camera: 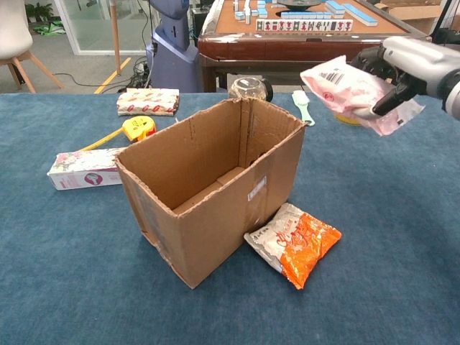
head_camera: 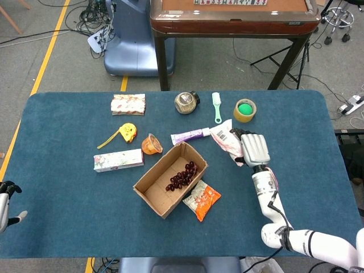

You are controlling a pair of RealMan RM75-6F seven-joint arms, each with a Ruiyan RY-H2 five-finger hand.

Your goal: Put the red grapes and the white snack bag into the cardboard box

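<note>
- Right hand (camera: 402,61): fingers clamped on the white snack bag (camera: 352,93), held clear above the tabletop (head_camera: 68,187).
- Cardboard box (head_camera: 170,179) lies to the robot's left of the bag, open top up (grapes (head_camera: 182,175) inside).
- Bag: crinkly, limp film; box: stiff, torn-edged.
- Left hand (head_camera: 5,199): far off, fingers apart.

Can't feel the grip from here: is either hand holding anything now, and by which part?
The right hand holds the white snack bag by its right end, lifted off the table. The left hand holds nothing.
</note>
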